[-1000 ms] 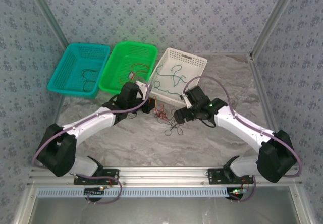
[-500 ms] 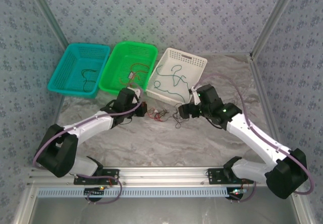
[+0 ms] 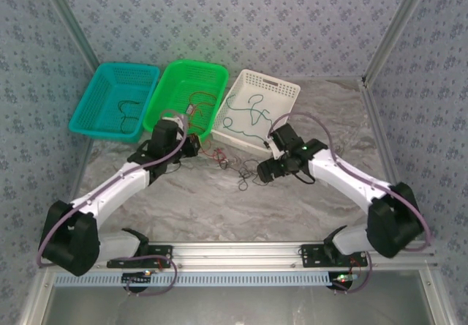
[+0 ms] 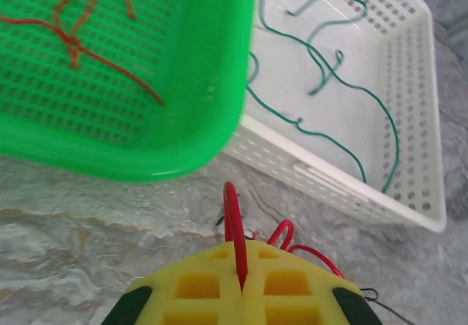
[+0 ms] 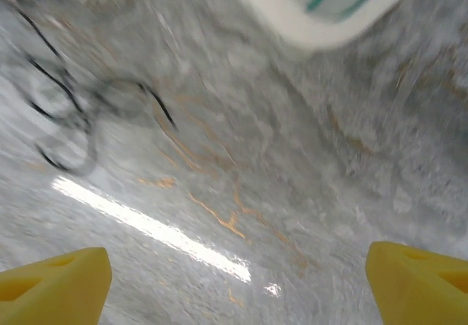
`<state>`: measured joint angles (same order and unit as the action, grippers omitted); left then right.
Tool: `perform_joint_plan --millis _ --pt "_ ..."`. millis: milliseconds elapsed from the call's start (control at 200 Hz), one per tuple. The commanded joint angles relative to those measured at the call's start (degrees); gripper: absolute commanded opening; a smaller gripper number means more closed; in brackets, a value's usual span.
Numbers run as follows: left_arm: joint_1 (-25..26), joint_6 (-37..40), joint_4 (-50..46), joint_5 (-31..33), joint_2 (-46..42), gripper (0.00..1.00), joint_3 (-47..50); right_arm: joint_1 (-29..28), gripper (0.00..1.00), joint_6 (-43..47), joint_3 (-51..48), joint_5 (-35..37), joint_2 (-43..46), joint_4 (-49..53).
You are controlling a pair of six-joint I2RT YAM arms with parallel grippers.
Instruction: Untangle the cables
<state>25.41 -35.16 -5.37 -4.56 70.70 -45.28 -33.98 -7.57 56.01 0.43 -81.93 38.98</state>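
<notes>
The left tool (image 4: 241, 285) has its yellow pads pressed together on a thin red wire (image 4: 234, 222), just in front of the green slotted plastic basket (image 4: 183, 142). If the arm pulls toward that basket while the red wire is knotted into the small heap of red and black wires (image 3: 235, 165) on the grey marbled table (image 3: 219, 208), the whole heap will likely drag along, or the wire may slip from the pads. A black wire (image 5: 66, 120) lies loose ahead of the right tool (image 5: 234, 285), whose fingers stand wide apart on nothing, so nothing pins the knot, and a careless close could catch several strands. The left arm stretches forward with its wrist raised by the green basket. The right arm reaches inward, wrist tipped down over the table beside the white perforated plastic basket (image 3: 285, 85), where a green wire (image 4: 322, 83) lies.
</notes>
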Motion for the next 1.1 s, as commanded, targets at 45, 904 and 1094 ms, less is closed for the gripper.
perform_joint_plan --millis 45,904,1094 --pt "-3.67 -5.07 -5.54 3.89 -3.11 0.00 -1.63 -0.63 0.92 1.23 2.19 -0.13 -3.67 8.20" --pt "11.27 24.99 -0.02 -19.59 -3.28 0.79 -0.89 -0.65 0.94 -16.23 -1.30 11.77 4.67 -10.49" --pt "16.75 34.72 -0.14 -22.12 3.34 0.99 -6.19 -1.16 0.93 -14.64 -1.60 9.29 5.72 -12.25"
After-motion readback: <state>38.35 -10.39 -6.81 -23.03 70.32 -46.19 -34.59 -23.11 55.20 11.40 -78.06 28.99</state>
